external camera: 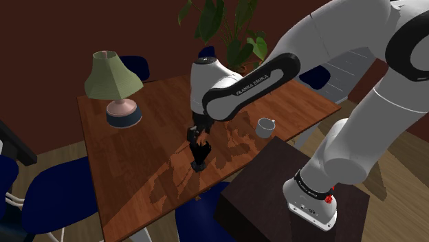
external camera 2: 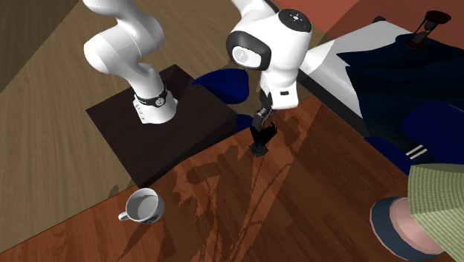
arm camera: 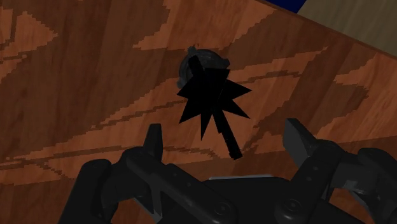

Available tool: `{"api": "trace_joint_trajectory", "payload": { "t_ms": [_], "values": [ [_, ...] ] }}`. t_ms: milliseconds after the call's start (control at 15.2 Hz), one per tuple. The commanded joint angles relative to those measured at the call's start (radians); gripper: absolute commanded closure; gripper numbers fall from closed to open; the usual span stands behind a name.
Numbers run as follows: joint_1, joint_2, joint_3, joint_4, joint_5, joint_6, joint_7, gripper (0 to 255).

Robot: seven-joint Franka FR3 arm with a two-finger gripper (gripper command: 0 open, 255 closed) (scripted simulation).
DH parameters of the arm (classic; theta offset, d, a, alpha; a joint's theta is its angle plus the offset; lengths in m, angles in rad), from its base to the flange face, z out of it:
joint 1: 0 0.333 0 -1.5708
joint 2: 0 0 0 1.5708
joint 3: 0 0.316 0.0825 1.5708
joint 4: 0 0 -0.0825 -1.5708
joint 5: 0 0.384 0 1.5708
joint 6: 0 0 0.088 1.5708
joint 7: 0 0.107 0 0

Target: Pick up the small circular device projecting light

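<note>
Item: small black circular device (arm camera: pixel 202 63), a dark round body partly covered by a jagged black starburst shape (arm camera: pixel 213 95). Location: flat on the reddish-brown wooden table (arm camera: pixel 95 76), just ahead of the fingertips and roughly on the midline between them, touched by neither. Tool: all-black two-finger gripper (arm camera: pixel 226 136), fingers (arm camera: pixel 154 137) spread wide, holding nothing. In the shoulder view it hangs tips-down directly above the device (external camera: pixel 199 166). Step in hand, by judgement: final descent and closing. Handling notes: keep the round body centred between the fingers. Descend until both tips flank its sides close to the table surface. Close on the solid body, not on the spikes. Such a low, small shape would likely slip if caught too high.
</note>
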Motion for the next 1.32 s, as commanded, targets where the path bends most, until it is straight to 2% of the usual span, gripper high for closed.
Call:
{"api": "trace_joint_trajectory", "payload": {
  "t_ms": [0, 132, 198, 792, 1254],
  "values": [
    [0.001, 0.02, 0.001, -0.009, -0.007, 0.028, 0.006, 0],
    [0.001, 0.026, 0.001, -0.011, -0.009, 0.037, 0.008, 0],
    [0.001, 0.027, 0.001, -0.011, -0.01, 0.038, 0.007, 255],
    [0.001, 0.026, 0.001, -0.011, -0.009, 0.037, 0.008, 255],
    [0.001, -0.046, 0.0, 0.019, 0.015, -0.062, -0.008, 255]
  ]
}}
